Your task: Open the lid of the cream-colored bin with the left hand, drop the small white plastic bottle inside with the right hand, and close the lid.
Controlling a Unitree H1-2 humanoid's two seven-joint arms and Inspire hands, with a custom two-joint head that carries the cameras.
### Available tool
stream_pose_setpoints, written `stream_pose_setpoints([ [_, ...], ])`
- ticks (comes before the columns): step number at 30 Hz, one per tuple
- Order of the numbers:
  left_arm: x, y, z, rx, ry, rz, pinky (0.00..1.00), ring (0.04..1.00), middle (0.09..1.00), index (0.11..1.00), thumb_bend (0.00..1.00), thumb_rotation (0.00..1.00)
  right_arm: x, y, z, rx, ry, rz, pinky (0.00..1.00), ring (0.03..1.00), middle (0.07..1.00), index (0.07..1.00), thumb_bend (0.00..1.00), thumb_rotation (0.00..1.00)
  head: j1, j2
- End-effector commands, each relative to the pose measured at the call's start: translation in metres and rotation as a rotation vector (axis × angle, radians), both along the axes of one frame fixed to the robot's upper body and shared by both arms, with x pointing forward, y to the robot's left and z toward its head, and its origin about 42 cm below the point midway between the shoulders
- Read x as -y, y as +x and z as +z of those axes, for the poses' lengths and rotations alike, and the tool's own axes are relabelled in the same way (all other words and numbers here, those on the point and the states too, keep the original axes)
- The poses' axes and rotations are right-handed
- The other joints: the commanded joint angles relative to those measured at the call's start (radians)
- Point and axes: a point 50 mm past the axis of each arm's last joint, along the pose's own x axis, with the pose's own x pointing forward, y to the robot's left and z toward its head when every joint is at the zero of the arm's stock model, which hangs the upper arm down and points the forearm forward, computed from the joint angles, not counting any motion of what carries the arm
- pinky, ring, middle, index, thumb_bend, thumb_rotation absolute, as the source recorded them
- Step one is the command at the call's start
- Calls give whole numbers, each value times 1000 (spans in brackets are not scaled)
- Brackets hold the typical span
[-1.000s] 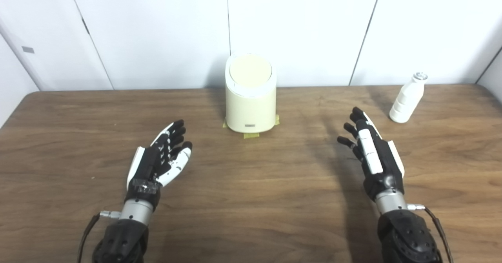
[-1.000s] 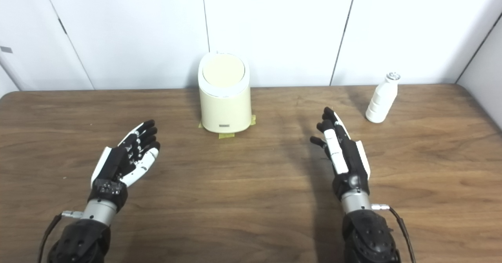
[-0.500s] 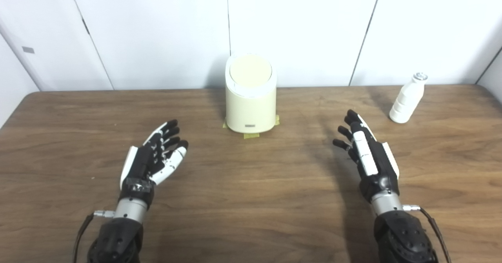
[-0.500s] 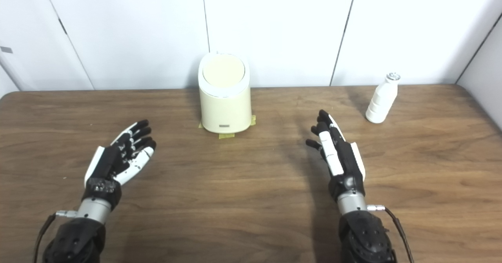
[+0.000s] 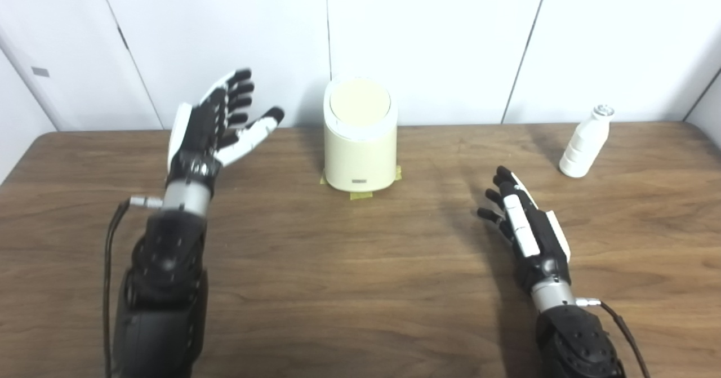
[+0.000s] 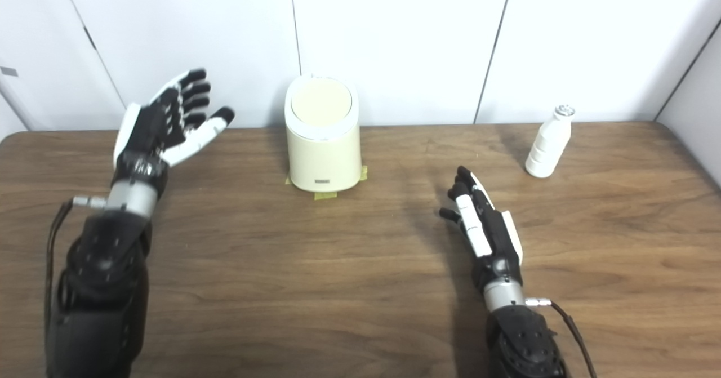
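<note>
A smooth, rounded cream bin point(image 5: 359, 144) with a flat round lid point(image 5: 359, 101), shut, stands on yellow tape point(image 5: 360, 194) at the back of a wood-grain table point(image 5: 360, 288), probably taped to keep it in place. The left hand point(image 5: 217, 121) is raised beside it, empty, fingers spread wide, seemingly readying for the lid. The right hand point(image 5: 526, 226), loosely spread and empty, hangs low, well apart from the ribbed white bottle point(image 5: 584, 141) standing at the far right.

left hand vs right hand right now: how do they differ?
Height: the left hand is raised, level with the bin; the right hand sits low over the table.
Place: the left hand is left of the bin; the right hand is nearer the bottle.
Shared: both open, fingers apart, touching nothing.
</note>
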Motion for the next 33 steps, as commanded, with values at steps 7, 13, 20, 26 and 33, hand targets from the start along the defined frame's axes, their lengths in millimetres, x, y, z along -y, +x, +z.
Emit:
stream_pose_setpoints([
  [7, 16, 42, 46, 57, 83, -48, 791, 854, 875, 905, 797, 230, -4, 11, 15, 95, -19, 16, 756, 894, 931, 915, 441, 828, 1, -3],
  [13, 33, 71, 61, 27, 142, -94, 800, 871, 889, 897, 822, 128, -7, 12, 16, 96, -36, 15, 739, 887, 925, 915, 434, 849, -1, -2],
  [20, 54, 100, 69, -24, 269, -107, 755, 851, 880, 901, 833, 69, -12, 13, 17, 94, -26, 15, 744, 891, 924, 915, 441, 853, -11, 5],
  [26, 74, 120, 61, -52, 404, -91, 698, 828, 886, 896, 851, 50, -17, 12, 21, 95, -19, 18, 752, 894, 930, 924, 433, 851, -23, 6],
  [33, 88, 128, 52, -18, 514, -69, 662, 811, 866, 863, 875, 58, -16, 12, 23, 92, -38, 21, 756, 888, 922, 915, 444, 865, -22, 5],
])
